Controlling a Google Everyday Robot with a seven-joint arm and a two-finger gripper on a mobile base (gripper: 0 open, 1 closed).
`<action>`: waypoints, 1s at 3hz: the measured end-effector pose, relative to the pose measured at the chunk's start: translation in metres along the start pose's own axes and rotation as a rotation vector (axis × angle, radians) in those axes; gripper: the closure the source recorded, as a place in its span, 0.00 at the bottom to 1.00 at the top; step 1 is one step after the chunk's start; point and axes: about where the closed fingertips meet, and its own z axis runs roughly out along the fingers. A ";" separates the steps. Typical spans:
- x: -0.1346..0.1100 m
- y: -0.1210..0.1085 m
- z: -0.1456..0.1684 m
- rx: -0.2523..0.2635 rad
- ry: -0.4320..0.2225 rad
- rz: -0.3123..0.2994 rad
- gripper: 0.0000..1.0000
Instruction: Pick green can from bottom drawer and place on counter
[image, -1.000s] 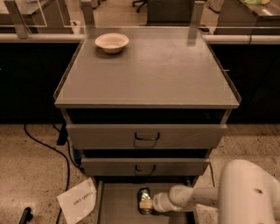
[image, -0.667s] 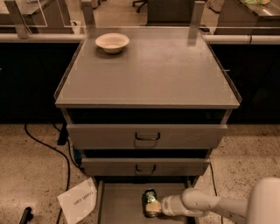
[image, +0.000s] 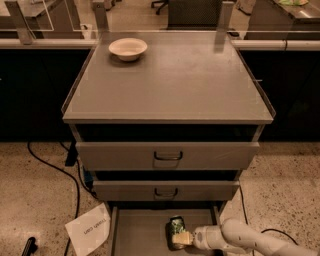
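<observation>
The green can (image: 176, 225) lies in the open bottom drawer (image: 140, 232), right of its middle. My gripper (image: 181, 238) reaches in low from the right on a white arm (image: 240, 240). Its pale fingers are closed on the can's near end. The can is low in the drawer, just above or on its floor; I cannot tell which. The counter (image: 185, 85) is the wide grey top of the cabinet above.
A cream bowl (image: 128, 48) stands at the counter's back left. The two handled drawers (image: 167, 156) above are shut. A sheet of paper (image: 91, 229) and black cables (image: 55, 170) lie on the floor at left.
The can has shifted a little to the right together with my gripper. My arm has drawn back to the right, so less of it shows.
</observation>
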 end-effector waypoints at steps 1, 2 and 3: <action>0.002 0.029 -0.011 0.000 -0.016 -0.035 1.00; -0.022 0.087 -0.046 0.041 -0.109 -0.126 1.00; -0.042 0.156 -0.079 0.080 -0.207 -0.196 1.00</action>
